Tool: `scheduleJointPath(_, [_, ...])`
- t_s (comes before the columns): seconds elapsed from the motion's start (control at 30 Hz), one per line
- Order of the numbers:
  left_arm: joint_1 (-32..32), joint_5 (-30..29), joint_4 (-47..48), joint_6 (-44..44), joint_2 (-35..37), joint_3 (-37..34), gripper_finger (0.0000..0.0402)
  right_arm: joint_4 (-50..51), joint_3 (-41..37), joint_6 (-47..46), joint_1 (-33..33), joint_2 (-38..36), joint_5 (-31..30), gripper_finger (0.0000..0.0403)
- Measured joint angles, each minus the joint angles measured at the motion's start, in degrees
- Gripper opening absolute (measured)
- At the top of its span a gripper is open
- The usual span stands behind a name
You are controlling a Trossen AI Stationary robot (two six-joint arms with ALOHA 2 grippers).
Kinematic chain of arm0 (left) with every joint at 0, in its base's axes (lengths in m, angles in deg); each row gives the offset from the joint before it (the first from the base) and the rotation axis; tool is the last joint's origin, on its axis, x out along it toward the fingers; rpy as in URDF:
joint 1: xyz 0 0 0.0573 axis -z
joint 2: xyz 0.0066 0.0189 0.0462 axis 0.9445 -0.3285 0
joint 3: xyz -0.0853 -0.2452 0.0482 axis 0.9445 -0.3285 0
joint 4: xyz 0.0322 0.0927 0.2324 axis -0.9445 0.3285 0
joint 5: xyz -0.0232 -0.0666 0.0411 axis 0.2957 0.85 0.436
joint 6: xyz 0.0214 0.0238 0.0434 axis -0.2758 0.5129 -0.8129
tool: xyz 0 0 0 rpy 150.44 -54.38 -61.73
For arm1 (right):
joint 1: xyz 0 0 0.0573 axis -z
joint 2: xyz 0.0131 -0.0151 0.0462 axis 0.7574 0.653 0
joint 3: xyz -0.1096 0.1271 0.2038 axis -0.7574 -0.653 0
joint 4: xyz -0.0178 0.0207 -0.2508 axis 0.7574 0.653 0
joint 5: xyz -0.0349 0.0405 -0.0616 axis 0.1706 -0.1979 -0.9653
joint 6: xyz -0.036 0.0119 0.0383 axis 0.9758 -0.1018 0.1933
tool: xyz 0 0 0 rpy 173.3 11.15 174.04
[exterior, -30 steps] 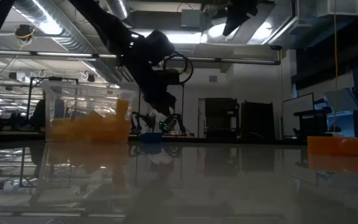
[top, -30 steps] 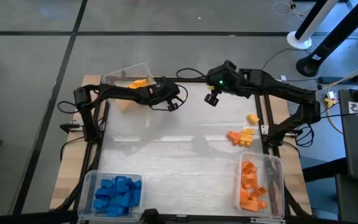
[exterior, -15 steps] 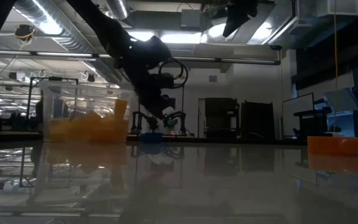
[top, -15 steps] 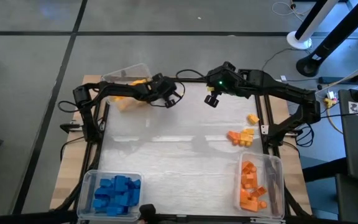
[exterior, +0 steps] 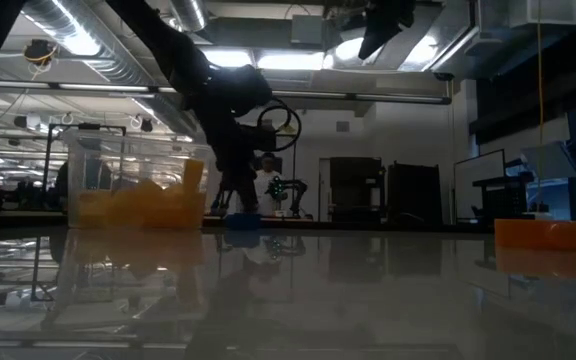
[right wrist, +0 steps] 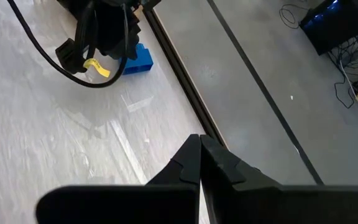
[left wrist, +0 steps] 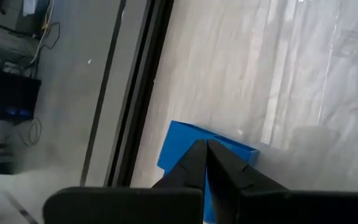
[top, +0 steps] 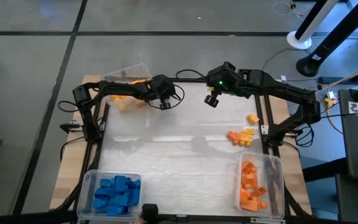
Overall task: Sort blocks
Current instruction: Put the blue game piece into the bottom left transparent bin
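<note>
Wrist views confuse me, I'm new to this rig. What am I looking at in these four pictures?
Two dark robot arms work at a table. One picture looks straight down, one looks level across the tabletop, and each arm's wrist carries a camera looking past its own two fingers. The left claw is shut, its tips just over a lone blue brick at the far edge; I can't tell if they touch. The right claw is shut, empty, hovering nearby. Loose orange and yellow bricks lie to the right. Three clear bins hold sorted bricks: blue, orange, yellow.
</note>
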Motion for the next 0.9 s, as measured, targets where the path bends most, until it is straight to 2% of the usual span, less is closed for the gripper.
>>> scheduleJointPath(0.33, [-1.2,1.3,-0.6,-3.2,-2.8,0.1,0.0001,0.0,0.0,0.0,0.0,0.0,0.5,0.0007])
scheduleJointPath(0.57, [-1.3,-1.3,-4.0,-2.7,-5.3,0.1,0.0001,0.0,0.0,0.3,0.0,0.0,1.4,0.0007])
scheduleJointPath(0.9, [1.8,-1.8,-0.1,-0.3,-4.7,0.2,0.0001,0.0,0.0,0.6,0.0,0.0,1.4,0.0007])
